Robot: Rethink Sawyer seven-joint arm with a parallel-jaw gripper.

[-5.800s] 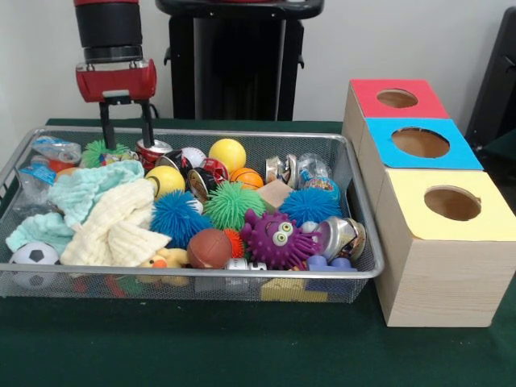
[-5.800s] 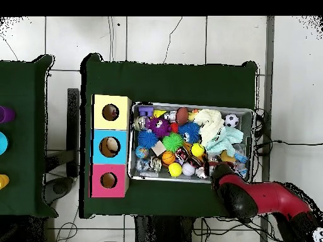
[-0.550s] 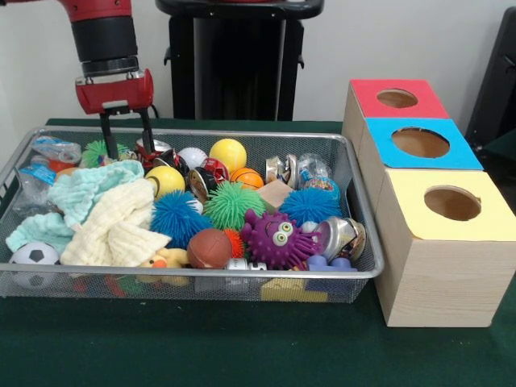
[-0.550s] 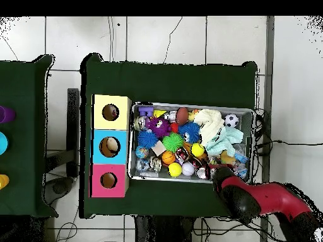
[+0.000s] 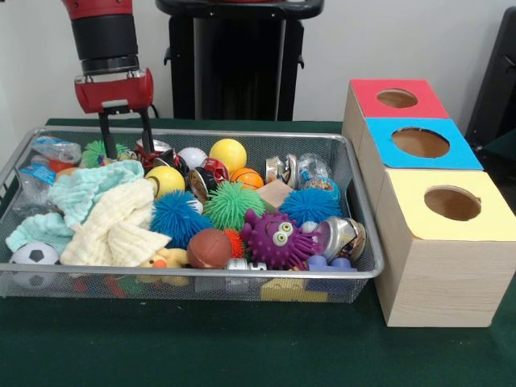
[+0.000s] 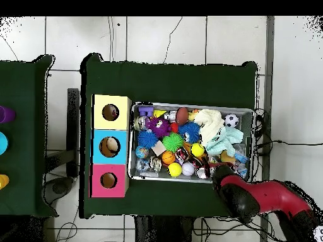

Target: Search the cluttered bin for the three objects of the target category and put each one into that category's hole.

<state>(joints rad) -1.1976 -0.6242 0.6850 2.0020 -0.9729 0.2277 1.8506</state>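
Note:
The wire mesh bin [image 5: 201,132] is full of mixed toys and also shows in the overhead view [image 6: 189,104]. My gripper [image 5: 126,151] hangs open and empty over its far left corner. Its fingers [image 5: 105,135] reach down beside a green spiky ball [image 5: 98,151] and a crushed red can [image 5: 155,147]. In the overhead view the red arm [image 6: 252,194] covers the gripper. Three wooden boxes stand right of the bin, each with a round hole: red top [image 5: 397,98], blue top [image 5: 419,143], yellow top [image 5: 451,203].
The bin holds a yellow ball [image 5: 227,153], a green spiky ball [image 5: 232,203], a blue spiky ball [image 5: 173,216], a purple monster ball [image 5: 276,238], a brown football [image 5: 210,247], a soccer ball [image 5: 34,256], cloths [image 5: 113,218], cans [image 5: 278,169] and a bottle [image 5: 56,149].
The gripper has sunk a little lower into the bin's far left corner and shifted slightly. Its fingers stay open. The things in the bin have not moved.

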